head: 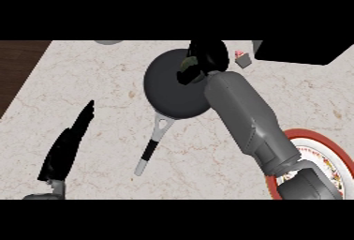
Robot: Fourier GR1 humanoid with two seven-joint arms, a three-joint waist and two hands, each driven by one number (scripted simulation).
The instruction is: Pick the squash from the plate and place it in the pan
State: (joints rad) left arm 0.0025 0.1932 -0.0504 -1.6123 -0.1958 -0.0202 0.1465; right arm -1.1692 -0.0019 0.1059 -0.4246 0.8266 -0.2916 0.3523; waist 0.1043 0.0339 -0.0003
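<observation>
Right forearm (249,117) crosses the red-rimmed plate (332,150) at lower right and runs up to the pan (169,89). Right hand (207,54) is curled round the squash (187,63). Only a yellow-green sliver shows, over the pan's far right rim. Pan handle (151,147) points toward the lower edge. Pale marbled counter (97,84) is open left of the pan, with a dark wood strip (17,65) at the left edge. Left hand (66,145) rests lower left, fingers straight.

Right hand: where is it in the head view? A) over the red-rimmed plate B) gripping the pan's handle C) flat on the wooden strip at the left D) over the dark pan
D: the right hand sits over the pan's far edge, curled round the squash, well away from the plate.
</observation>
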